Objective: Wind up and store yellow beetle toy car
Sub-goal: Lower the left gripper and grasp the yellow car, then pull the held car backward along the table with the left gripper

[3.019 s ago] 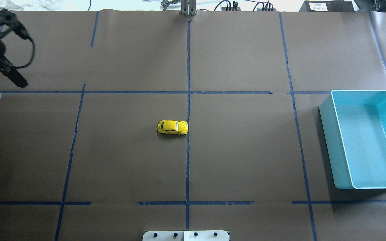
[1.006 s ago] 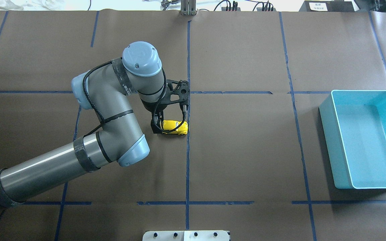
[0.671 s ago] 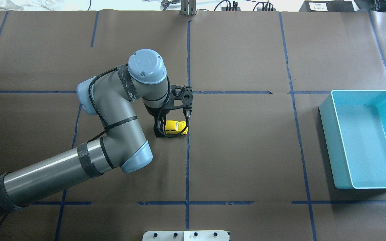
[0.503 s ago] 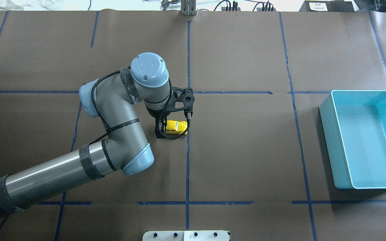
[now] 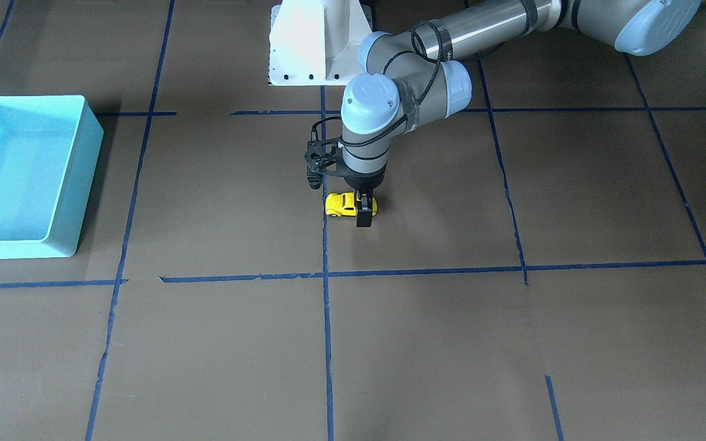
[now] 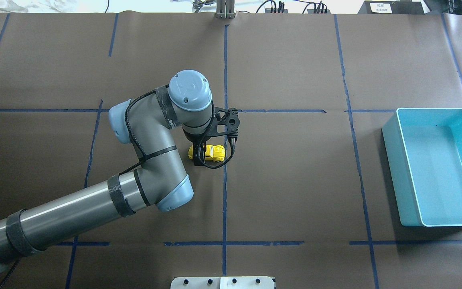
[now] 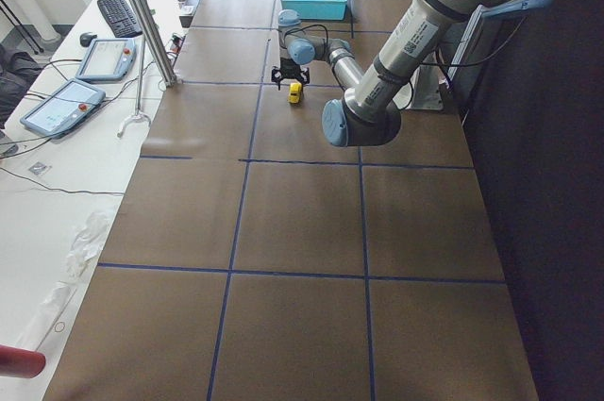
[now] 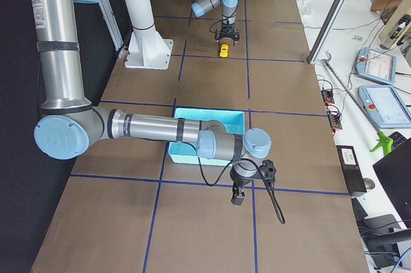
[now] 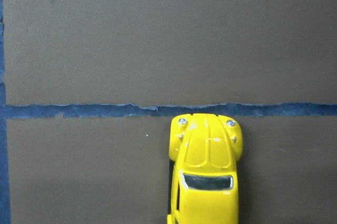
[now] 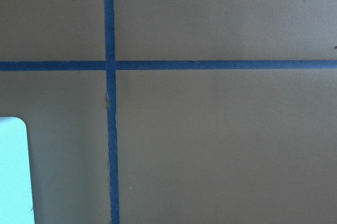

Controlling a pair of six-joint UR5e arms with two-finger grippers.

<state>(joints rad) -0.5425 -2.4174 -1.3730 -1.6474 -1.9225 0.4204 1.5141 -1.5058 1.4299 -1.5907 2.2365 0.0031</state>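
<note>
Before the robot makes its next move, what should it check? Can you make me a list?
1. Left tool lowered onto the yellow beetle toy car, one finger showing beside it: ok.
2. Tool squeezing the car tightly: not yet, the fingers are still open.
3. Car upright on its wheels on the table: ok.
4. Right tool well away from the car: ok.
5. Turquoise bin upright with its top open: ok.
</note>
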